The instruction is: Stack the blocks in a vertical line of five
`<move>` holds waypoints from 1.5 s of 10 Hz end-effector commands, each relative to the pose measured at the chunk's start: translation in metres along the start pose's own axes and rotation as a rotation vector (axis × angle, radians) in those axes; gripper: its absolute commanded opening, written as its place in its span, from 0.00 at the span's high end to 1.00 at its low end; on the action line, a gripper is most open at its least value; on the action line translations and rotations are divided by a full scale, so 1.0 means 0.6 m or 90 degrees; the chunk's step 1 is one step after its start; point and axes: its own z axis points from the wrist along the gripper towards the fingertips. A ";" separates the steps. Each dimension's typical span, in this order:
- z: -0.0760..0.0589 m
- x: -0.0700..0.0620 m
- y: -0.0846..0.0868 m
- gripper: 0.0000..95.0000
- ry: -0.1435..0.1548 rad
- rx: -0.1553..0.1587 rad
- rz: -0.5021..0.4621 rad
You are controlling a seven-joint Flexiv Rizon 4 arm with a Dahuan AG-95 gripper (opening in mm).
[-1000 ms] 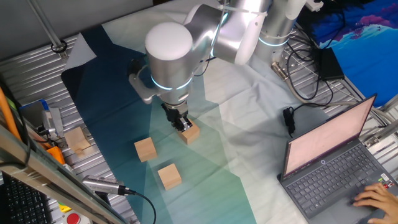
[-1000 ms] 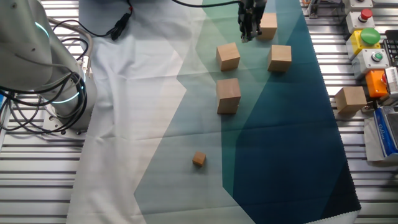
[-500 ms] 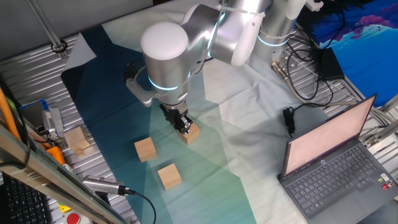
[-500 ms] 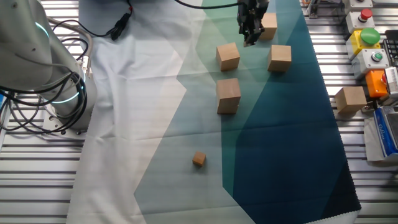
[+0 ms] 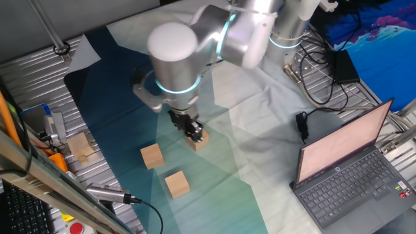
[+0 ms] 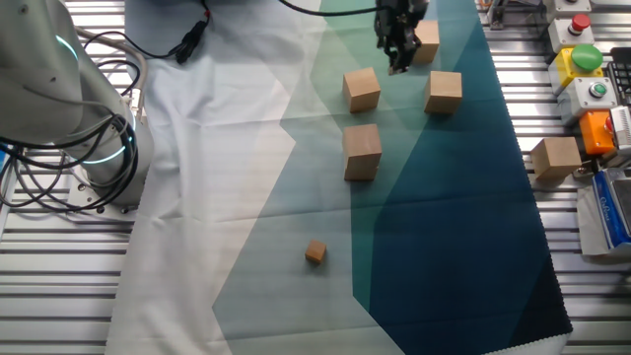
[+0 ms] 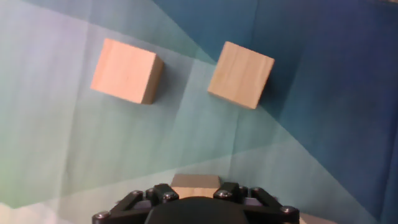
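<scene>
**A:** Black metal, that tool (image 5: 194, 135); where does it sit?

**B:** Low over the teal cloth (image 6: 463, 197), its tip above a wooden block (image 5: 199, 139). In the other fixed view the tool (image 6: 399, 59) hangs beside that same block (image 6: 426, 41), at the far end of the cloth.

**A:** Is it gripping the block?

**B:** No. The hand view shows only a sliver of a block (image 7: 196, 181) just ahead of the tool body; the fingertips show at the bottom edge.

**A:** And the other blocks?

**B:** Two lie apart on the cloth ahead of the tool in the hand view, a left block (image 7: 127, 70) and a right block (image 7: 240, 74), both flat on the fabric. The other fixed view shows them as one near the cloth's pale fold (image 6: 362, 89) and one on the dark teal (image 6: 444, 92). Nearer the camera stands a taller piece (image 6: 362, 151); whether it is two cubes stacked, I cannot say for sure.

**A:** Anything beyond?

**B:** A tiny cube (image 6: 315, 253) sits alone on the pale cloth. A paler block (image 6: 555, 158) rests off the cloth on the ribbed metal counter (image 6: 59, 296). An open laptop (image 5: 351, 169) stands to the side.
</scene>
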 end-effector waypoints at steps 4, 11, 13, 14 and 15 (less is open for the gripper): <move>0.019 0.035 -0.013 0.20 -0.012 0.001 0.021; 0.066 0.049 -0.010 0.20 -0.033 0.009 0.016; 0.083 0.053 -0.016 0.20 -0.044 0.012 0.013; 0.088 0.056 -0.019 0.20 -0.046 0.012 0.012; 0.091 0.058 -0.021 0.20 -0.048 0.013 0.011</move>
